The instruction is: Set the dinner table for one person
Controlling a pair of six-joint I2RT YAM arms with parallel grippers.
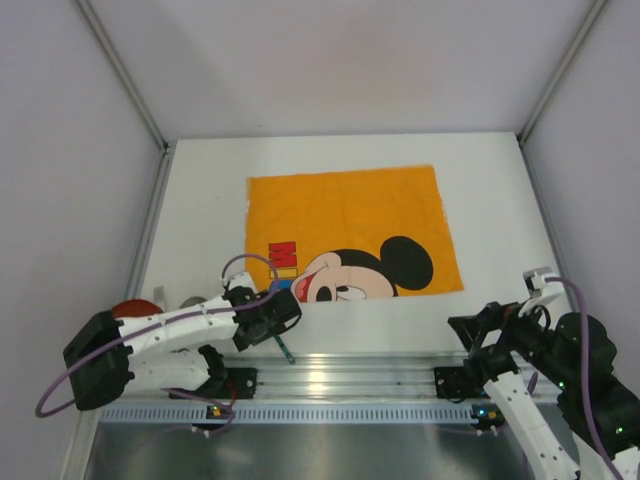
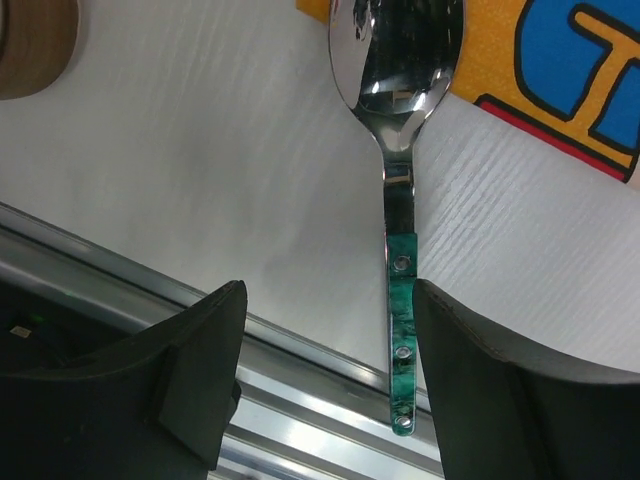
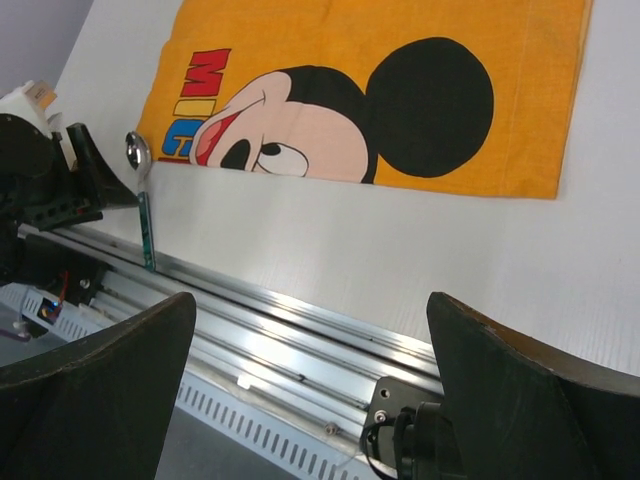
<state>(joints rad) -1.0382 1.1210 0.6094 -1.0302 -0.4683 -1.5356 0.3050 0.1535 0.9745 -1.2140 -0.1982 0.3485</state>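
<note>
While the orange cloth (image 1: 345, 215) lies spread flat across the middle of the dinner table (image 1: 200, 200), little else of a place setting is there. The spoon (image 2: 395, 120) — steel bowl, green handle — lies at the table's near edge. Its bowl is at or just over the cloth's near-left corner, and its handle tip reaches out over the aluminium rail (image 2: 300, 370). The left gripper (image 2: 330, 300) hangs over it with fingers apart; the handle runs close beside one finger but is not clamped. The right gripper (image 3: 310, 305) sits at the near right, well apart from the cloth, spread wide with nothing between its fingers. A round brown item (image 2: 25, 45) shows beside the left arm; I cannot tell what it is. As I judge it, the mat is laid and the spoon only roughly placed — nothing stands on the cloth, so most of the setting looks left to do.
</note>
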